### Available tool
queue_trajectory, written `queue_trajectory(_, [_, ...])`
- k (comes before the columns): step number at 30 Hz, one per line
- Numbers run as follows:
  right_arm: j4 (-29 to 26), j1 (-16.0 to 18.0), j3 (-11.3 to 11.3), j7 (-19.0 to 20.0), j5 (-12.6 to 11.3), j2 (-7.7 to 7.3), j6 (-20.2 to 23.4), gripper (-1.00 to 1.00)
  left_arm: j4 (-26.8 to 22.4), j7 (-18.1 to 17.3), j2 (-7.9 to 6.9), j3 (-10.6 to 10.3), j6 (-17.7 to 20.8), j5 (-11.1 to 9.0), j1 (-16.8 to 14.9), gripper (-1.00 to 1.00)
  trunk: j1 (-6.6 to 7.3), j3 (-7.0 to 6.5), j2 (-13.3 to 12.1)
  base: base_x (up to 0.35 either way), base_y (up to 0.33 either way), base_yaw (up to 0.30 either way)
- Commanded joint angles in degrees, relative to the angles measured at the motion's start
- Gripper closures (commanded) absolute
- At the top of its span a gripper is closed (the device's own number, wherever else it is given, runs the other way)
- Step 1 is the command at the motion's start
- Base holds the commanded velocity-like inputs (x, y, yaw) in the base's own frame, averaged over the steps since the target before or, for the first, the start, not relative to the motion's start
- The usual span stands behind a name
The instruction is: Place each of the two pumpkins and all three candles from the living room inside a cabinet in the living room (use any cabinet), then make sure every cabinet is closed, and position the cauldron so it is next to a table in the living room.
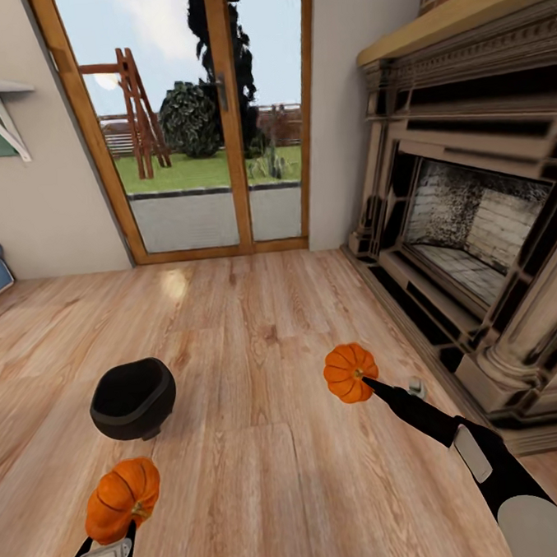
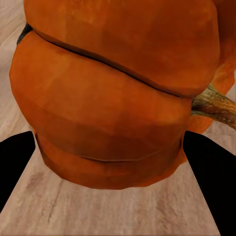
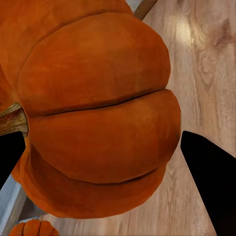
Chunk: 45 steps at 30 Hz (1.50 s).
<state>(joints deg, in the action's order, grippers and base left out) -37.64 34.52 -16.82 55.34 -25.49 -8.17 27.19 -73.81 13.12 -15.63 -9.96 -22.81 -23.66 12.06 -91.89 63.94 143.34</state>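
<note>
From my head I see a pumpkin (image 1: 121, 500) clamped in my left gripper (image 1: 121, 527) and a second pumpkin (image 1: 350, 372) in my right gripper (image 1: 369, 382), both held above the plank floor (image 1: 266, 477); the black cauldron (image 1: 132, 398) sits on the boards near my left, a small pale candle (image 1: 415, 386) by the fireplace (image 1: 474, 242). Nothing is stowed yet, I judge. My left wrist shows jaws closed on ribbed orange skin (image 2: 108, 98), tan stem sideways. My right wrist shows the same grip (image 3: 98, 123).
</note>
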Motion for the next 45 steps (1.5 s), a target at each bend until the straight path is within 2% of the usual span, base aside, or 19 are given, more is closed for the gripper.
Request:
queue_trajectory(1, [0.03,0.02,-0.06,0.07,-0.27,0.00,0.41,1.00,-0.14,0.49,-0.07,-0.21,0.78,-0.32,-0.20,1.00,0.03,-0.19,0.00,0.000,0.000,0.000])
queue_trajectory(5, [0.03,0.02,-0.06,0.11,-0.28,-0.01,0.41,1.00,-0.65,0.64,-0.03,-0.02,6.61,-0.82,-1.26,1.00,0.13,-1.07,-0.05,0.000,0.000,0.000])
queue_trajectory(8, [0.03,0.02,-0.06,0.11,-0.27,0.00,0.41,1.00,-0.80,0.66,-0.02,0.06,9.45,-1.00,-2.45,1.00,0.21,-1.74,-0.09,0.000,0.000,0.000])
queue_trajectory(14, [0.03,0.04,-0.06,0.12,-0.34,-0.13,0.40,1.00,-1.17,0.68,0.19,0.11,18.39,-1.08,-8.82,1.00,1.49,-2.82,-2.43,0.000,0.000,0.000])
queue_trajectory(18, [0.03,0.02,-0.06,0.12,-0.35,-0.10,0.40,1.00,-3.19,0.68,1.27,0.24,25.75,-1.18,-12.94,1.00,2.37,-3.54,-4.03,0.000,0.000,0.000])
queue_trajectory(20, [0.03,0.03,-0.06,0.12,-0.35,-0.09,0.40,1.00,-7.08,0.68,1.60,0.38,32.03,-2.29,-14.22,1.00,2.81,-3.90,-4.84,0.000,0.000,0.000])
queue_trajectory(21, [0.03,0.03,-0.06,0.12,-0.35,-0.08,0.40,1.00,-8.01,0.68,1.64,0.40,33.84,-2.87,-14.58,1.00,3.03,-4.08,-5.24,0.000,0.000,0.000])
queue_trajectory(23, [0.03,0.02,-0.06,0.12,-0.35,-0.03,0.41,1.00,-10.59,0.68,1.74,0.41,39.98,-5.77,-16.22,1.00,3.47,-4.44,-6.04,0.000,0.000,0.000])
queue_trajectory(24, [0.03,0.02,-0.06,0.12,-0.35,-0.02,0.41,1.00,-11.83,0.68,1.75,0.37,42.08,-7.16,-16.81,1.00,3.69,-4.62,-6.44,0.000,0.000,0.000])
queue_trajectory(27, [0.03,0.02,-0.06,0.12,-0.34,-0.06,0.41,1.00,-15.32,0.49,1.89,0.30,47.23,-9.18,-17.59,1.00,4.35,-5.16,-7.64,0.000,0.000,0.000])
queue_trajectory(28, [0.03,0.02,-0.06,0.12,-0.34,-0.07,0.41,1.00,-15.77,0.39,2.00,0.30,48.18,-9.38,-17.81,1.00,4.57,-5.34,-8.05,0.000,0.000,0.000])
queue_trajectory(32, [0.03,0.02,-0.06,0.11,-0.30,-0.09,0.41,1.00,-17.20,-0.13,4.30,-0.06,54.13,-10.01,-20.83,1.00,5.01,-5.70,-8.85,0.000,0.000,0.000])
queue_trajectory(36, [0.03,0.02,-0.06,0.08,-0.30,-0.05,0.41,1.00,-17.51,-0.70,5.44,-0.12,63.74,-10.14,-24.40,1.00,5.01,-5.70,-8.85,0.000,0.000,0.000])
queue_trajectory(38, [0.03,0.02,-0.06,0.08,-0.29,-0.02,0.39,1.00,-17.56,-4.05,5.57,0.12,70.19,-10.16,-26.57,1.00,5.01,-5.70,-8.85,0.000,0.000,0.000])
queue_trajectory(39, [0.03,0.04,-0.06,0.09,-0.30,-0.03,0.40,1.00,-17.57,-5.40,5.54,0.19,71.78,-10.17,-26.95,1.00,5.01,-5.70,-8.85,0.000,0.000,0.000])
queue_trajectory(40, [0.03,0.03,-0.06,0.10,-0.32,-0.07,0.40,1.00,-17.58,-8.25,5.45,0.30,74.66,-10.15,-27.51,1.00,5.01,-5.70,-8.85,0.000,0.000,0.000])
queue_trajectory(42, [0.03,0.03,-0.06,0.11,-0.34,-0.12,0.40,1.00,-17.52,-11.79,5.24,1.08,77.40,-10.17,-28.01,1.00,5.01,-5.70,-8.85,0.000,0.000,0.000])
queue_trajectory(44, [0.03,0.02,-0.06,0.11,-0.33,-0.15,0.39,1.00,-17.47,-14.20,5.06,3.31,78.98,-10.20,-28.26,1.00,5.01,-5.70,-8.85,0.000,0.000,0.000])
queue_trajectory(45, [0.03,0.04,-0.06,0.12,-0.32,-0.16,0.40,1.00,-17.45,-15.53,4.98,5.50,79.88,-10.36,-28.34,1.00,5.01,-5.70,-8.85,0.000,0.000,0.000])
